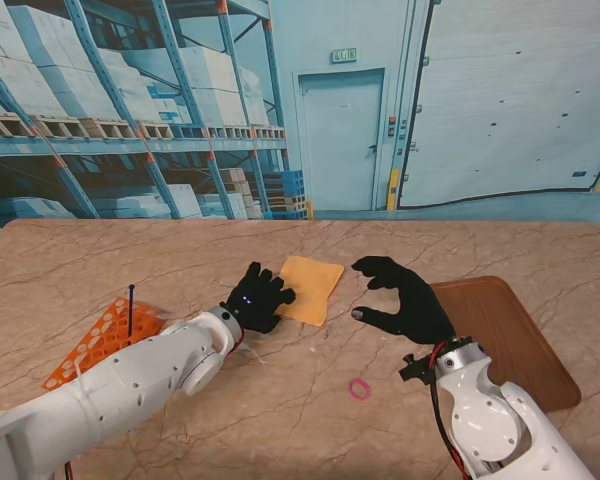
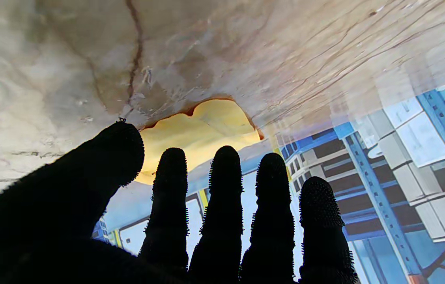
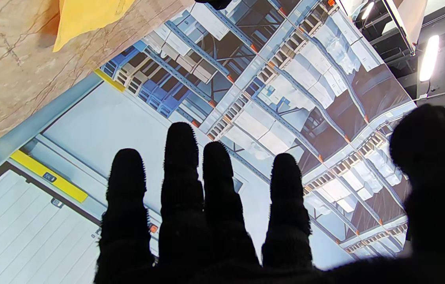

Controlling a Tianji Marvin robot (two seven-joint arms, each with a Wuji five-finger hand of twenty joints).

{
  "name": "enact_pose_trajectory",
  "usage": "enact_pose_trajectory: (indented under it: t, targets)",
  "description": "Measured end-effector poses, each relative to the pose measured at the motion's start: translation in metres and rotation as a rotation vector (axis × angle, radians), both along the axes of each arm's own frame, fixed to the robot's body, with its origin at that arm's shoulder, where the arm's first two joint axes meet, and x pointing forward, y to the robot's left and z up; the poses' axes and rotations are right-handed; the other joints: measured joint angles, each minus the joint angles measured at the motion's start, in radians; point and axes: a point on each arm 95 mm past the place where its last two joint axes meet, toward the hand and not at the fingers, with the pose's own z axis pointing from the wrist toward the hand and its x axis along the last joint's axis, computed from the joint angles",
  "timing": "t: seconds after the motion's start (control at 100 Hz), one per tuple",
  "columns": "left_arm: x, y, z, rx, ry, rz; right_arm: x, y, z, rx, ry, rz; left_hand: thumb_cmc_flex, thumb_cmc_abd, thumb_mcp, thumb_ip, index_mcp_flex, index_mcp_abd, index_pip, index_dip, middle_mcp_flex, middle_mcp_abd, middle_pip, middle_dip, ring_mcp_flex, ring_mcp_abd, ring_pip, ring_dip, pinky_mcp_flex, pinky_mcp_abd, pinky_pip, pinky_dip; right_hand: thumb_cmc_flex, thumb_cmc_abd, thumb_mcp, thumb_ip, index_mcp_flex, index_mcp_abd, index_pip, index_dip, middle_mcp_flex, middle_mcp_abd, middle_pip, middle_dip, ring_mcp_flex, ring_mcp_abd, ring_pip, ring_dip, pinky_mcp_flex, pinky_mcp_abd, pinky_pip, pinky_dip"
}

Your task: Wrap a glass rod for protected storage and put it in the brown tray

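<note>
A yellow-orange wrapping sheet (image 1: 309, 287) lies flat mid-table. My left hand (image 1: 257, 296), in a black glove, rests at the sheet's left edge with fingers spread and nothing in it. The left wrist view shows the sheet (image 2: 202, 130) just past the fingertips (image 2: 226, 165). My right hand (image 1: 405, 298) hovers to the right of the sheet, fingers curled but apart, holding nothing. The brown tray (image 1: 515, 345) lies on the right beside that hand. A thin dark rod (image 1: 131, 310) stands upright in an orange rack (image 1: 105, 338) at the left. A corner of the sheet (image 3: 88, 17) appears in the right wrist view.
A small pink rubber band (image 1: 359, 388) lies on the marble table nearer to me, between the two arms. A warehouse backdrop wall stands behind the table's far edge.
</note>
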Motion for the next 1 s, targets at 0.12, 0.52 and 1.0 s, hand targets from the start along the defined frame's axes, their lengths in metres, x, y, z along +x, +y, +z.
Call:
enact_pose_trajectory:
  t: [0.12,0.52,1.0]
  targets:
    - [0.004,-0.003,-0.002,0.031,-0.004,-0.018,0.000,0.000,0.001,0.000,0.001,0.001,0.011,0.000,0.042,0.011,0.017,0.057,0.001,0.000,0.026,-0.002,0.063,0.036,0.019,0.001,0.059,0.029,-0.001,0.000,0.023,0.020,0.000,0.000,0.000,0.000,0.010,0.000,0.000,0.000,0.000,0.000,0.000,0.000,0.000,0.001,0.001,0.000,0.000,0.000,0.000,0.000]
    - [0.015,-0.025,0.000,0.083,0.023,-0.067,0.000,0.000,0.001,0.002,0.000,-0.005,0.185,-0.104,0.139,-0.038,0.148,0.156,0.283,-0.084,0.189,-0.037,0.192,0.193,0.079,0.002,0.125,0.075,-0.023,0.010,0.031,0.059,0.000,0.000,0.000,0.000,0.025,0.001,0.000,0.000,0.011,0.003,0.005,0.000,0.010,0.005,0.016,0.001,0.002,0.000,0.003,0.000]
    - [0.019,-0.033,0.002,0.073,0.091,-0.060,0.000,-0.001,0.002,0.009,-0.002,-0.012,0.175,-0.129,0.209,-0.037,0.238,0.168,0.453,-0.066,0.252,-0.037,0.222,0.261,0.093,0.004,0.110,0.078,-0.026,0.010,0.034,0.059,0.000,0.000,0.000,0.000,0.025,0.002,0.000,0.000,0.011,0.004,0.005,0.000,0.010,0.005,0.024,0.006,0.002,0.000,0.003,0.000]
